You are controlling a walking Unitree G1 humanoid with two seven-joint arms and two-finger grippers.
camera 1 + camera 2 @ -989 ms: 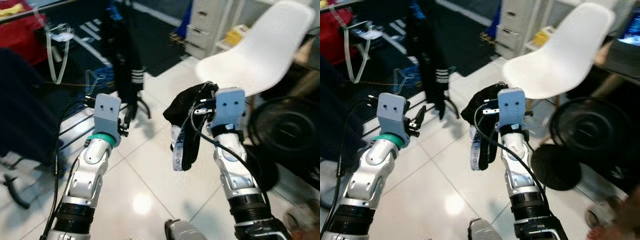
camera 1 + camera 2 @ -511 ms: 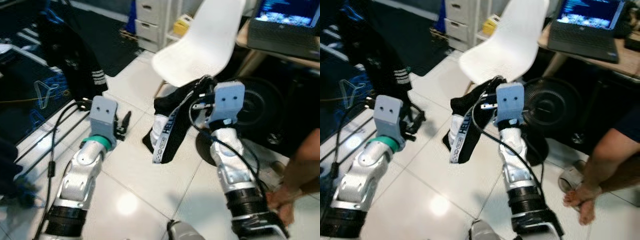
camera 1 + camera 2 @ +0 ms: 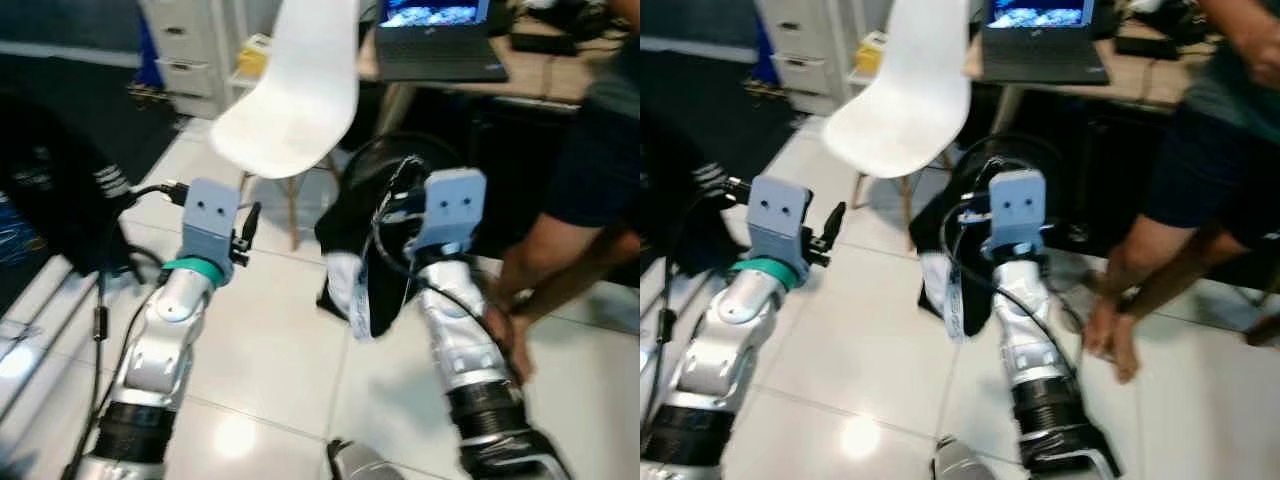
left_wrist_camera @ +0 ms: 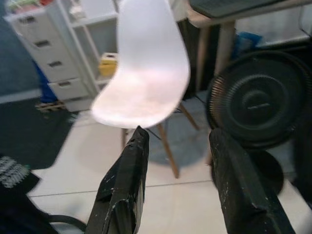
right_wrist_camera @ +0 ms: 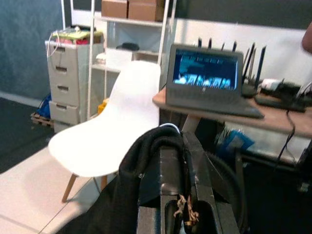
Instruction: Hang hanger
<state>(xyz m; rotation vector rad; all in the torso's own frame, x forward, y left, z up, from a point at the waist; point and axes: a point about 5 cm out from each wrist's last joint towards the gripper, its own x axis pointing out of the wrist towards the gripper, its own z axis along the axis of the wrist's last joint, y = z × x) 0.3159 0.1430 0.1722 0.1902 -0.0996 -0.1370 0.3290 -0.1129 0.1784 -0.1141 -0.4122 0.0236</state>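
Note:
My right gripper (image 5: 176, 146) is shut on a black garment (image 3: 360, 250) with a white printed band (image 3: 352, 300). The cloth is bunched over the fingers (image 5: 192, 161) and hangs down at chest height above the floor. A thin pale curve (image 5: 168, 126) peeks out at the top of the bunch; I cannot tell what it is. My left gripper (image 4: 178, 141) is raised beside it, to the left, open with nothing between its fingers (image 4: 127, 180). It points toward a white chair (image 3: 290, 110).
A person's bare legs (image 3: 560, 230) stand close on the right. A desk with an open laptop (image 3: 435, 40) is to the right of the chair. A black floor fan (image 4: 258, 97) sits under it. Grey drawers (image 3: 190, 50) stand at the back left, and dark clothing (image 3: 50, 190) hangs on the left.
The whole view has swung to the right: the chair slid left and the desk, laptop and person came in. The right gripper still holds the garment; the left stays open.

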